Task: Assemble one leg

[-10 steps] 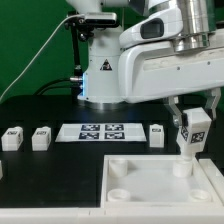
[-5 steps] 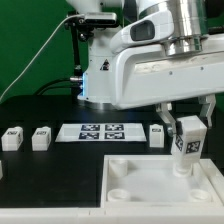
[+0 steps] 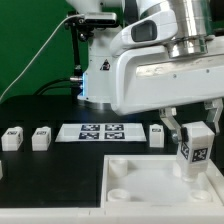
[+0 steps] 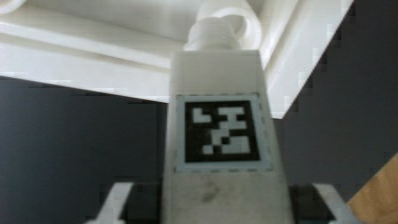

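My gripper is shut on a leg, a small white post with a black-and-white marker tag on its side. I hold it upright, its lower end in or just over the near right corner socket of the big white panel; I cannot tell if it is seated. In the wrist view the leg fills the middle with its tag facing the camera, and my fingers flank its near end. The panel lies beyond.
Three more legs stand on the black table: two at the exterior view's left and one just behind the panel. The marker board lies between them. The robot base stands behind.
My gripper and the held leg have shifted toward the exterior camera and turned about the vertical axis; the tag now faces more toward the camera.
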Robot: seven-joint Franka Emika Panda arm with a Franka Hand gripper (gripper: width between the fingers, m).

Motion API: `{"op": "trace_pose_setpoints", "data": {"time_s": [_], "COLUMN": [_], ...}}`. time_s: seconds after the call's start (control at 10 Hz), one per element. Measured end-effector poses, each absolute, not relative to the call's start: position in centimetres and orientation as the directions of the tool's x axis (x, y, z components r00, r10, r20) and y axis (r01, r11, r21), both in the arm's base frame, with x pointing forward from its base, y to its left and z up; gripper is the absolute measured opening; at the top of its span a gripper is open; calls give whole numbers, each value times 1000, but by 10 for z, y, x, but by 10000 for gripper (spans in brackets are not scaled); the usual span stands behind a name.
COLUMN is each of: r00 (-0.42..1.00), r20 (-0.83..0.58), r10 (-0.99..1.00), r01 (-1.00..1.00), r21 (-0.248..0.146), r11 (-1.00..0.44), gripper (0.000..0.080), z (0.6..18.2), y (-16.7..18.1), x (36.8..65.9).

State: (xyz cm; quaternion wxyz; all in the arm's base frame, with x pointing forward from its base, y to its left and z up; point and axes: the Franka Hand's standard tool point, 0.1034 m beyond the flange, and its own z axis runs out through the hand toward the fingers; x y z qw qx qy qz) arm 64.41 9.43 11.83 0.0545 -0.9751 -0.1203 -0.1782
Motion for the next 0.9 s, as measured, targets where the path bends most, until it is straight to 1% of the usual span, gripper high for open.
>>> {"op": "trace_pose_setpoints", "data": {"time_s": [0.3,0.4,0.5,0.6,0.9], "r00": [889,853,855,839,842], "r20": [406,479,475,504,494], "r10": [212,206,210,207,217], "r01": [253,249,254,251,262], "r21": [-49,-27,-28,-21,-23], "r11": [-966,-968,-967,-968,-965], "gripper": [295,295,295,295,295], "z": [118,117,111,110,104], "y": [93,91,95,96,103], "x": [646,647,641,641,635]}}
